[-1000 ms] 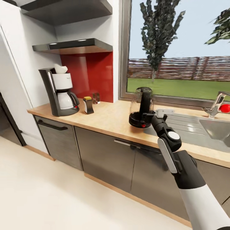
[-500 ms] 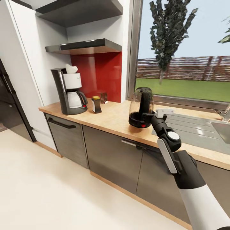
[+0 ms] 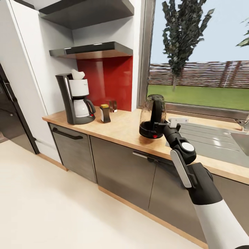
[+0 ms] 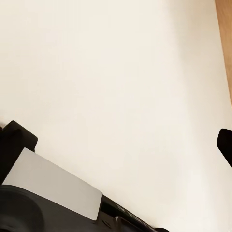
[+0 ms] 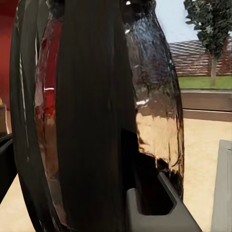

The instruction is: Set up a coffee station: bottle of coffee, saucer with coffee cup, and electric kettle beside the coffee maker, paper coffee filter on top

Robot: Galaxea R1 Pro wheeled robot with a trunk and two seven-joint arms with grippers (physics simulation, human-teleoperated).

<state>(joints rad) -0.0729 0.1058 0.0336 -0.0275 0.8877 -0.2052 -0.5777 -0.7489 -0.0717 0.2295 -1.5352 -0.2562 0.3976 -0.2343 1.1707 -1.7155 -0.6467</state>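
The electric kettle point(image 3: 152, 116), clear glass with a black base, hangs slightly tilted over the kitchen countertop point(image 3: 121, 129), with my right gripper point(image 3: 161, 126) shut on its black loop handle point(image 5: 92, 121). Far left on the countertop stands the coffee maker point(image 3: 76, 102), with a pale paper coffee filter point(image 3: 77, 74) on top of it. The bottle of coffee point(image 3: 104, 113), dark with a yellow cap, stands just right of the machine. Above them is the kitchen shelf point(image 3: 91, 50). My left gripper point(image 4: 121, 145) is open over bare floor. The saucer and the coffee cup are out of view.
A small dark glass item point(image 3: 112, 105) stands by the red backsplash behind the bottle. A steel sink drainer point(image 3: 207, 136) lies right of the kettle below the window. A dark tall appliance point(image 3: 8, 114) stands at the far left. The pale floor point(image 3: 69, 207) runs along the cabinets.
The whole head view has shifted, so the coffee maker and bottle now sit further right in the picture. The kettle stays in my right gripper, which holds the same pose.
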